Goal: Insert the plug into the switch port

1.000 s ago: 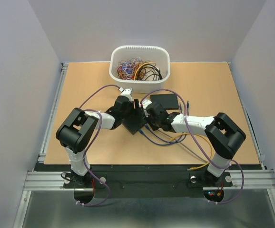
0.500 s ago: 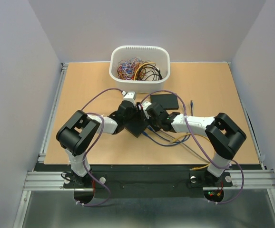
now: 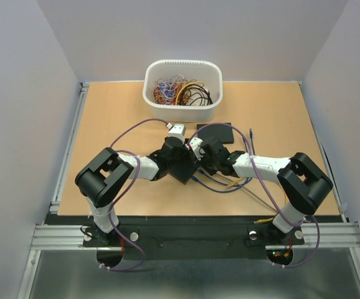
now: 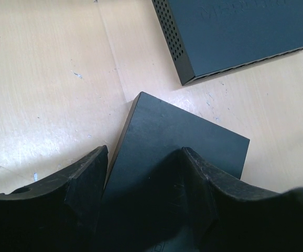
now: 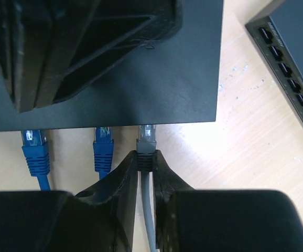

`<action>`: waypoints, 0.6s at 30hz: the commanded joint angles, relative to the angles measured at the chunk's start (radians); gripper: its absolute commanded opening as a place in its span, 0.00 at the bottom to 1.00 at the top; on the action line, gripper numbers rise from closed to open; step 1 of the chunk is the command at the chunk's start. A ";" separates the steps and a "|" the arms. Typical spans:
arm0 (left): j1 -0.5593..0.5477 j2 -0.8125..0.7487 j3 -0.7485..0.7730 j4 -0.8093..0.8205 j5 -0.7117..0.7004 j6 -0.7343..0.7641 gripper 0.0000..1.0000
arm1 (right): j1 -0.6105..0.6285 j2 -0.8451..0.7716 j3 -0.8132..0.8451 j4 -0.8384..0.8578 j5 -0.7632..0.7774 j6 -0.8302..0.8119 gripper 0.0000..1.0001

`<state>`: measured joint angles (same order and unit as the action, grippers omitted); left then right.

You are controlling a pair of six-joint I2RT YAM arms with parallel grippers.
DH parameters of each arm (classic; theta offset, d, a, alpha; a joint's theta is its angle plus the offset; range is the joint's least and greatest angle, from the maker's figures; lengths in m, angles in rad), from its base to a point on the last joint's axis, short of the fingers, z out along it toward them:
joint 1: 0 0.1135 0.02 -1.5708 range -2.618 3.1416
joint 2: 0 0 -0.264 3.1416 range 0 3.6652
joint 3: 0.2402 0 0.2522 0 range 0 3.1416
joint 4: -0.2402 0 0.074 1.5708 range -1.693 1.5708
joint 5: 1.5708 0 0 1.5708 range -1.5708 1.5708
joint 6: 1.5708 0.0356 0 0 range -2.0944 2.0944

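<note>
My left gripper (image 4: 145,152) is shut on a flat black switch box (image 4: 188,142), held between the two arms in the top view (image 3: 184,167). My right gripper (image 5: 146,156) is shut on a grey cable's connector (image 5: 147,137), whose tip sits in a port on the box's edge (image 5: 141,113). Two blue connectors (image 5: 103,147) are plugged into the same edge to its left. A thin yellow cable (image 3: 237,182) lies under the right arm. Its end (image 3: 258,220) reaches the table's near edge. I cannot make out its clear plug.
A second black switch box (image 3: 216,132) lies behind the right gripper, its port row showing in the right wrist view (image 5: 290,65). A white basket (image 3: 149,93) of tangled cables stands at the back. Blue and grey cables (image 3: 214,185) loop on the table near the right arm.
Both grippers and the held switch box have shifted a little to the right and towards the arms' bases. The second box has not moved.
</note>
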<state>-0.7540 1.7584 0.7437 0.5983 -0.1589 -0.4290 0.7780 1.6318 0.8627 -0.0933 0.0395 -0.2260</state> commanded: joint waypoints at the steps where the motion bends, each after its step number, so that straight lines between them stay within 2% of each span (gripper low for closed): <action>1: -0.143 0.033 -0.004 -0.160 0.307 0.016 0.61 | 0.052 -0.049 0.061 0.521 -0.378 -0.032 0.01; 7: -0.192 0.027 0.006 -0.180 0.389 0.033 0.61 | 0.052 0.011 0.047 0.602 -0.325 -0.036 0.00; 10: -0.203 0.038 0.003 -0.180 0.443 0.024 0.61 | 0.050 0.023 0.021 0.697 -0.300 -0.019 0.00; 18: -0.264 0.073 0.000 -0.172 0.495 0.030 0.61 | 0.052 0.031 0.042 0.756 -0.280 -0.001 0.00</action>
<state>-0.7723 1.7531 0.7544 0.5755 -0.1547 -0.3721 0.7658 1.6352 0.8188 -0.0036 -0.0048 -0.2588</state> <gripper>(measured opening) 0.643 0.187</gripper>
